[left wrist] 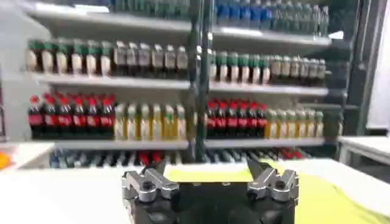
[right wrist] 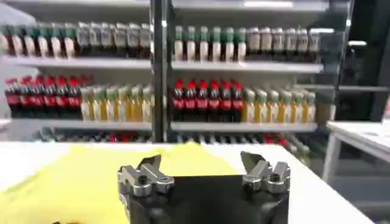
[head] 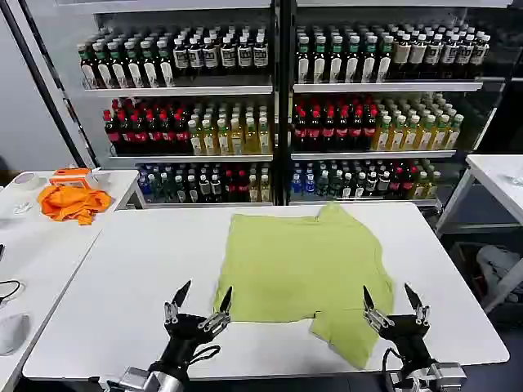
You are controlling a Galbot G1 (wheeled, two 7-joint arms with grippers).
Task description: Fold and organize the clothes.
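Both grippers, left [head: 203,299] and right [head: 390,299], gape, seemingly above T-shirt's [head: 302,265] near edge.

White table [head: 122,286]: broad, rectangular, foreground. Second white table [head: 33,245]: at left, carrying a crumpled orange cloth [head: 73,202] beside an orange-and-white object [head: 72,175]. Third white table [head: 498,175]: at right edge. Shelving [head: 278,90]: rear wall, stocked with rows of bottled drinks [head: 229,135], caps red, yellow, green, white.
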